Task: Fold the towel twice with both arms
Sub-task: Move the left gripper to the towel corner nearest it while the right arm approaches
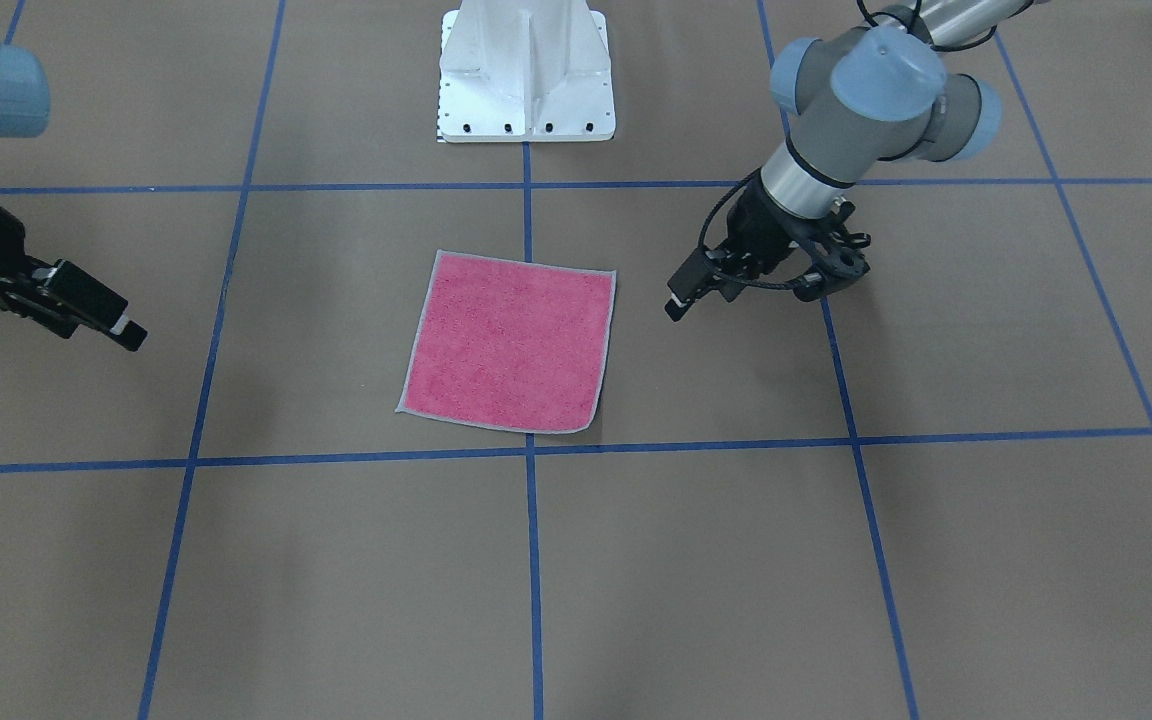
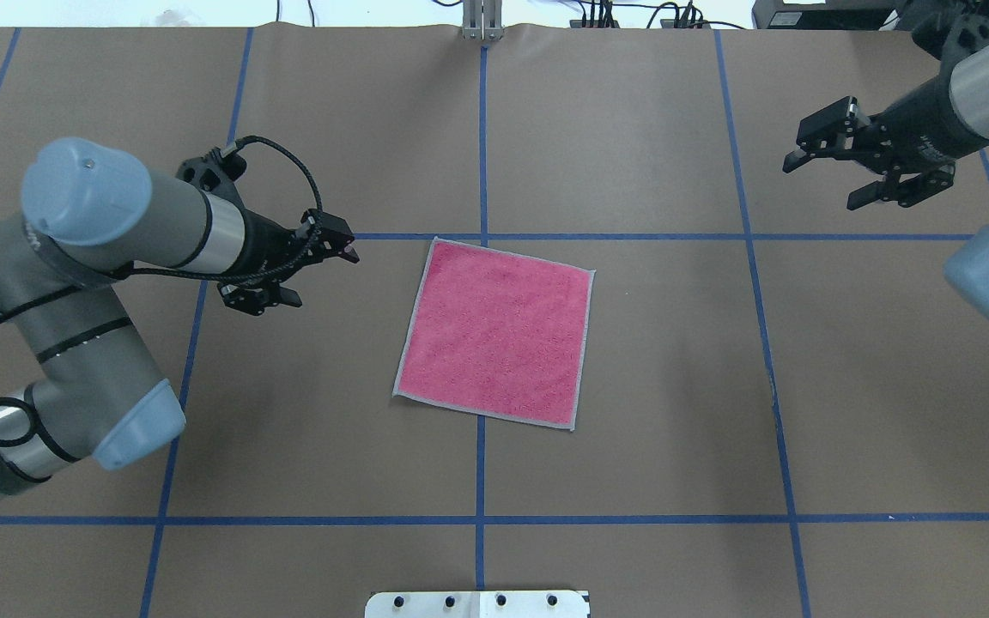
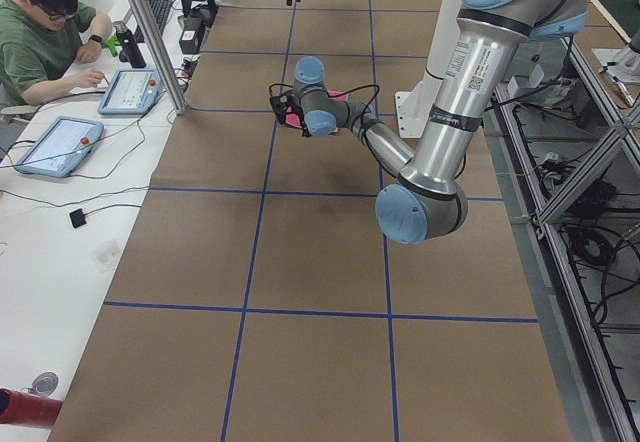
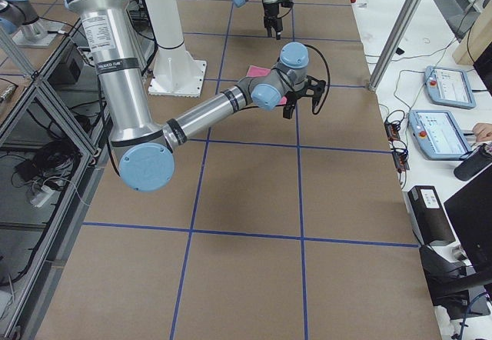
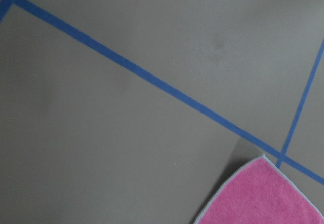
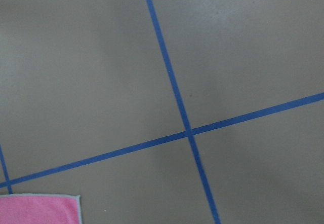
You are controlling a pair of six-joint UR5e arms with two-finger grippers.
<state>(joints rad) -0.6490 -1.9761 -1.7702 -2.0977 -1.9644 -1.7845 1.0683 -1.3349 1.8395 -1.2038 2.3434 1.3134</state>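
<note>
One towel (image 2: 496, 333) lies flat, pink face up, in the middle of the desk (image 2: 675, 386), across the centre blue tape line (image 2: 483, 129). Two arms flank it: the left arm (image 2: 160, 227) is near its corner, the right arm (image 2: 975, 86) well apart. Both pairs of jaws are spread, holding nothing.

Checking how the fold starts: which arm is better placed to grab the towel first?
Left. The left claw is open and hangs right beside the edge of the flat towel. The right claw, also open, is much farther off.
</note>
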